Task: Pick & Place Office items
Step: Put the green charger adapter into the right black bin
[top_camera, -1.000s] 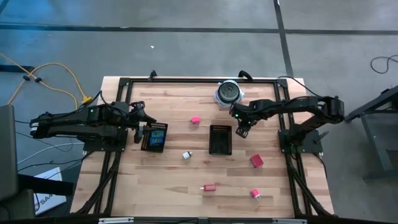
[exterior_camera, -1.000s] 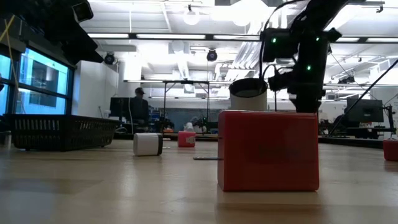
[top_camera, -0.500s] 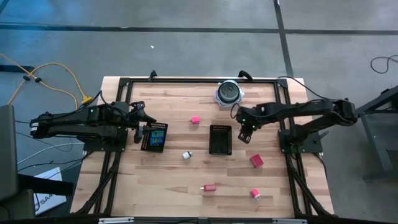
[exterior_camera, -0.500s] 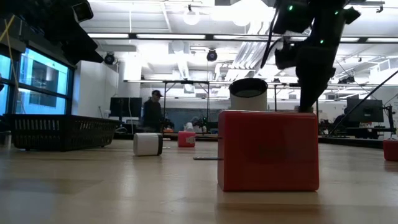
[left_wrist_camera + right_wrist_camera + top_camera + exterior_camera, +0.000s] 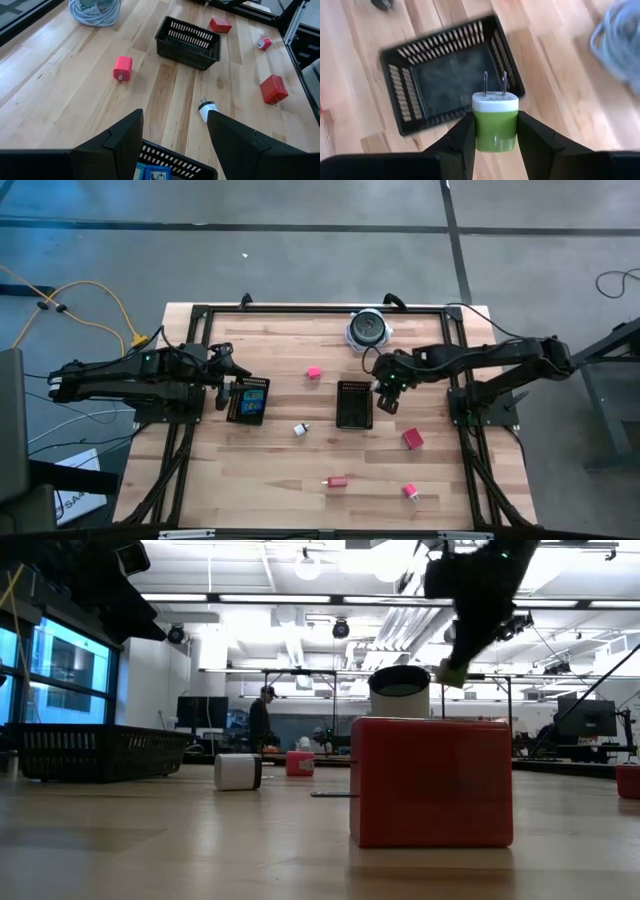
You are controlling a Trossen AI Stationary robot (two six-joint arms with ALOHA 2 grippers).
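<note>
The right gripper (image 5: 495, 131) is clamped on a green plug adapter (image 5: 495, 126), just above the empty mesh tray (image 5: 407, 90). The left gripper (image 5: 175, 132) hangs parted over another tray (image 5: 170, 160).

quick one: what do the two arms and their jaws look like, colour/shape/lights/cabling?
Both arms are dark, near-black, jointed links on black bases at the table's sides. The left gripper and right gripper each end in two flat, wedge-shaped matte black fingers. A small green light glows on the right arm near the wrist. No markings can be made out, and loose cabling shows on both arms.
</note>
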